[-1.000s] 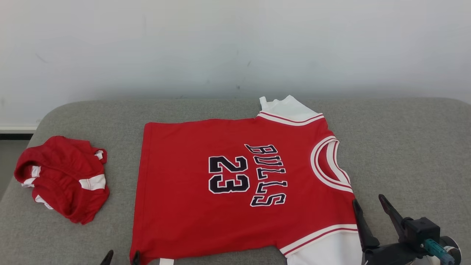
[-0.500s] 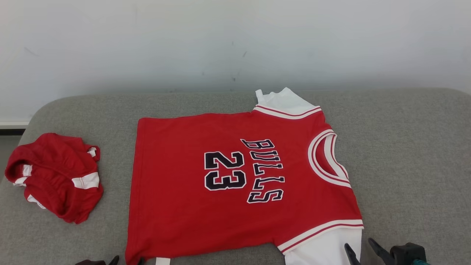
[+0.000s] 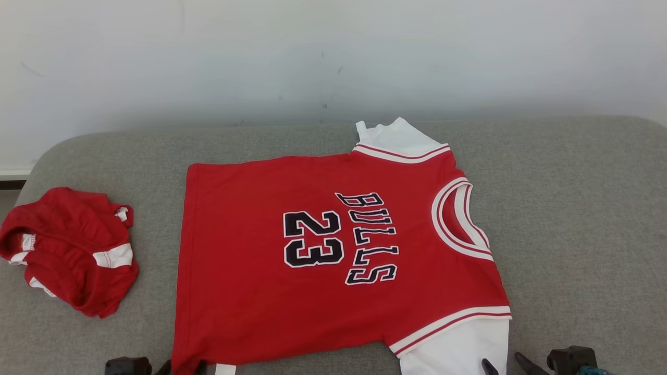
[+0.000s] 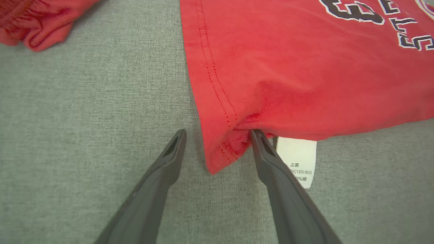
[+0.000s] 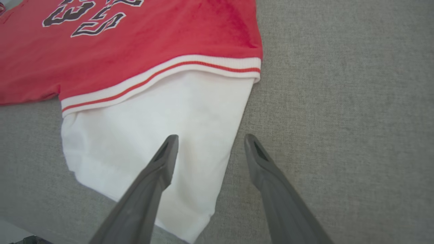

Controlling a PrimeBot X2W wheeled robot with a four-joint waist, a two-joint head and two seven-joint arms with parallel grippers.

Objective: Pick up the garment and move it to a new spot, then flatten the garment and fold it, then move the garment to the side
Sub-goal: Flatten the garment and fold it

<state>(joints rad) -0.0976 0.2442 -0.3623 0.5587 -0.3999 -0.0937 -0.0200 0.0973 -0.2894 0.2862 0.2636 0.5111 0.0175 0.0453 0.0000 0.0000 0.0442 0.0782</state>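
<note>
While the red jersey (image 3: 323,260) lies spread flat in the middle of the grey fabric surface (image 3: 573,208), its near edge is cut off by the bottom of the head view. Your left claw (image 4: 218,133) stands wide open around the hem corner and grips nothing. One fingertip meets the fold beside a white label (image 4: 298,159), whose print is too small to read. Your right claw (image 5: 211,136) is also wide open and empty, over the edge of the white sleeve (image 5: 152,135). A crumpled red garment (image 3: 68,250) lies well apart on the left.
</note>
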